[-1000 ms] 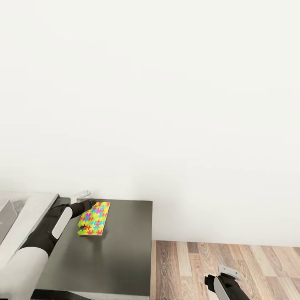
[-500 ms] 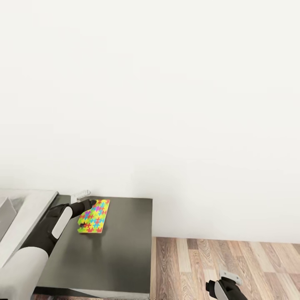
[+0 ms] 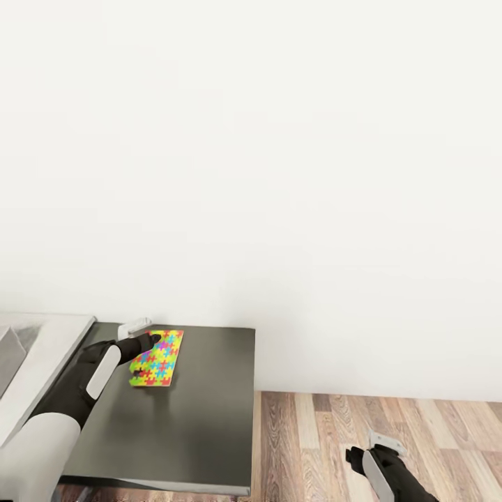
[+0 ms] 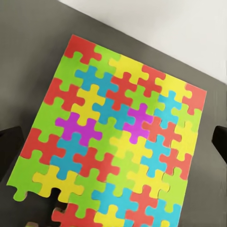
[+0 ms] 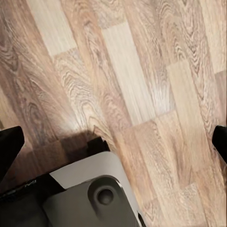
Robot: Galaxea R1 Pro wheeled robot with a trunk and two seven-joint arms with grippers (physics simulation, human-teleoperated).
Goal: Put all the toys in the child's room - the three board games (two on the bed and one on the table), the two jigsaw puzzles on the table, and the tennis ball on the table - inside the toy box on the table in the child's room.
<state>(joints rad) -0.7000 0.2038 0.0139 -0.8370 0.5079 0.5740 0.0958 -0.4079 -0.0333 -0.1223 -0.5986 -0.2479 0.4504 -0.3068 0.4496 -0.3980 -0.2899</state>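
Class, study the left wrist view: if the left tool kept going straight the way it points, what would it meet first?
Most likely the colourful jigsaw puzzle lying flat on the dark table; the left tool points straight at it with fingers spread, though the remaining gap is unclear.

The jigsaw puzzle [image 3: 157, 358] lies flat on the bench [image 3: 202, 418], near its back edge by the wall [image 3: 279, 174]. The left tool [image 3: 143, 343] sits at the puzzle's left edge; from the left wrist, the puzzle [image 4: 118, 137] lies between its fingers. The right tool [image 3: 373, 453] hangs over the floor [image 3: 418, 432], right of the bench and well apart from the puzzle.
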